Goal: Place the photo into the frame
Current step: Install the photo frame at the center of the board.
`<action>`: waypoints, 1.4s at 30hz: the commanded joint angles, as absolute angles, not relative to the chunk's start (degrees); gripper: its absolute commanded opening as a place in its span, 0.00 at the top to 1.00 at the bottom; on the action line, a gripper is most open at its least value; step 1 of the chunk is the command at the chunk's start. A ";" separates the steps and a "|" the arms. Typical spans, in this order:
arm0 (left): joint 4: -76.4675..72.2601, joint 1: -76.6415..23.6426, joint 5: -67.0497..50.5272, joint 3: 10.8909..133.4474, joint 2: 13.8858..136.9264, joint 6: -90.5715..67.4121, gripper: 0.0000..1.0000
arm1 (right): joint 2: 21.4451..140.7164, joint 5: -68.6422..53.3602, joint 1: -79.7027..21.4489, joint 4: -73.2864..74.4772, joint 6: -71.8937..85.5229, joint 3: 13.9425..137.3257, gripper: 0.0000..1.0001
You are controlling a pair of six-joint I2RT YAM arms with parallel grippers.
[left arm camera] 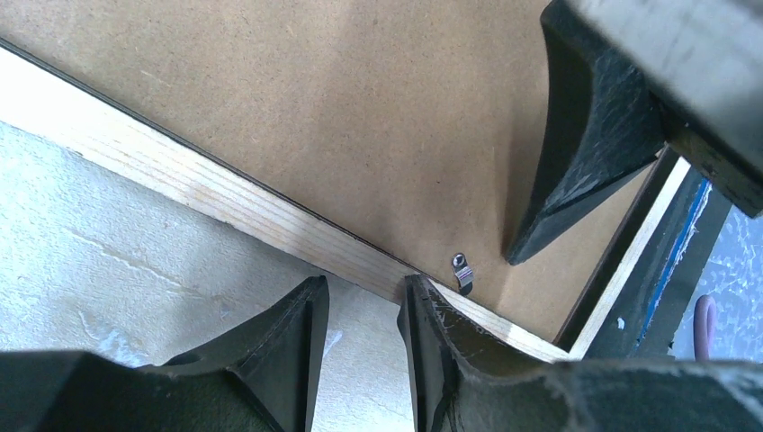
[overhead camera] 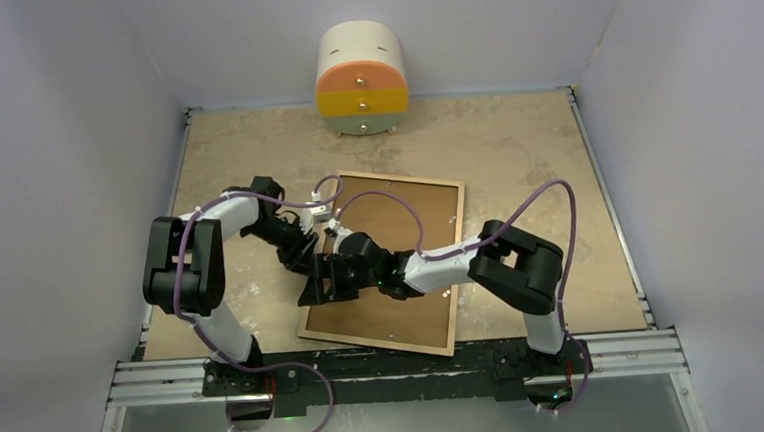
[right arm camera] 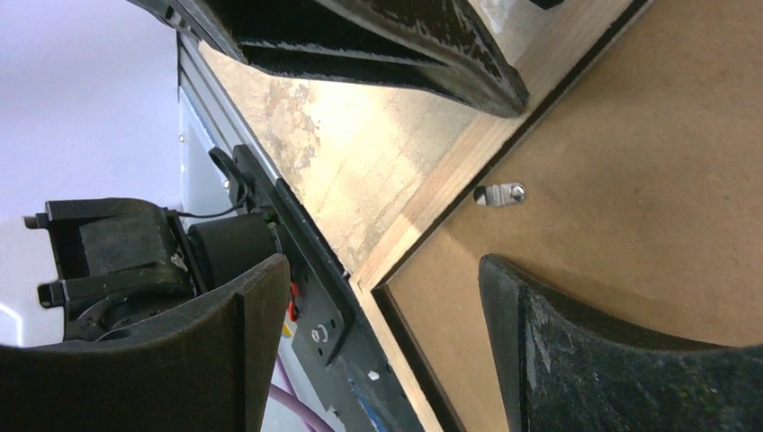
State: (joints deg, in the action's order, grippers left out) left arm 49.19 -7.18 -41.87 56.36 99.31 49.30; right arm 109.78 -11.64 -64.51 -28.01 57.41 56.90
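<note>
The frame lies flat on the counter, wood-coloured back up, with the brown board set inside its rails. A small cabinet with 3 drawers stands beyond the frame's far side, well apart from it.

Both arms reach in to the frame's left rail, close to its near-left corner. The left fingers are parted only a little, with nothing between them. 1 tip sits over the wooden rail, and the other is over the bare counter just outside the frame. Whether either tip presses down cannot be told.

The right fingers are spread wide and grasp nothing. 1 is above the board just inside the corner, and the other is just outside the frame's left rail, over the bare counter. The corner lies nearer the front than both.

A small metal clip sits on the board against the left rail, between the 2 sets of fingers and touched by neither. In the right wrist view, a left finger shows above the same rail.
</note>
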 commanded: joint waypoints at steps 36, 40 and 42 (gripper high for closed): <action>52.33 -8.00 -46.23 55.99 98.51 56.02 0.63 | 115.40 5.91 -65.92 -29.15 50.02 59.89 0.29; 52.99 -8.00 -46.44 56.26 98.95 56.71 0.63 | 115.68 3.76 -65.99 -29.26 49.70 60.50 0.29; 53.79 -7.80 -46.48 57.04 98.85 56.75 0.63 | 114.00 3.96 -65.95 -28.34 49.22 59.99 0.29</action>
